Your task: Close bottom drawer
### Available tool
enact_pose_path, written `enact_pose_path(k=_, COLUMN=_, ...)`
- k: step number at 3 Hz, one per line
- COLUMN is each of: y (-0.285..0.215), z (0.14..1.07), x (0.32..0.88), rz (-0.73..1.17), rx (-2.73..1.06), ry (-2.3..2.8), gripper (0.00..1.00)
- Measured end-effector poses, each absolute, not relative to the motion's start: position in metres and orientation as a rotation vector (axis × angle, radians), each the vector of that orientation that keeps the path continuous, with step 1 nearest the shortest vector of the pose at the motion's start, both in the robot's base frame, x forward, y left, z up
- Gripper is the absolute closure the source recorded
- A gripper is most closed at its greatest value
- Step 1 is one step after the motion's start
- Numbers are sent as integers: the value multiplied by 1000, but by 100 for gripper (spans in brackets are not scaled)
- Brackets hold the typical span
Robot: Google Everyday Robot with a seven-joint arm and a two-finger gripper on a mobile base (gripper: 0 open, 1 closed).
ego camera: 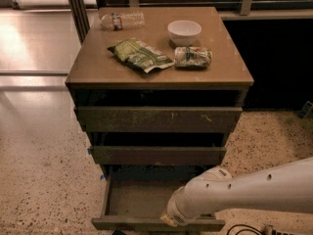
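- Three dark wooden drawers sit in the front of the desk; the bottom drawer is pulled well out, its shallow tray bare and open to view, while the middle drawer and top drawer stand nearly flush.
- On the desk lie a white bowl, a plastic bottle on its side, a green bag and a small packet just beside it. None of them is in the way of the push.
- The white arm reaches in from the right, low down, and the hand is at the drawer's front edge, right of centre, touching it or just short of it. Whether the hand is apart or together cannot be told from here.
- The drawer looks stiff and solid, empty and so probably light, with a flat worn front and no handle. Nothing needs gripping; a flat press against the front should do.
- Pressing near the middle of the front seems wiser than out at the right. An off-centre shove could skew the tray on its runners and jam it.
- The wood may be slick where it is worn, so a square, level contact would guard against sliding off over the lip.
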State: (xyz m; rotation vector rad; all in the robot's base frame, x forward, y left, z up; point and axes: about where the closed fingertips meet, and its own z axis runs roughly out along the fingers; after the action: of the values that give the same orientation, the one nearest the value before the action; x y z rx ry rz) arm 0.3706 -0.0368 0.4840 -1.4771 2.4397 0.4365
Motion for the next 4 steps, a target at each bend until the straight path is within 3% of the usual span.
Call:
enact_pose_path(k=2, y=-16, z=359, x=333, rz=594, rx=-1421, ry=2547, gripper=100)
enact_pose_path(k=4, y=-2, z=347, x=329, rz=652, rx=-1384, ry=2532, gripper=100)
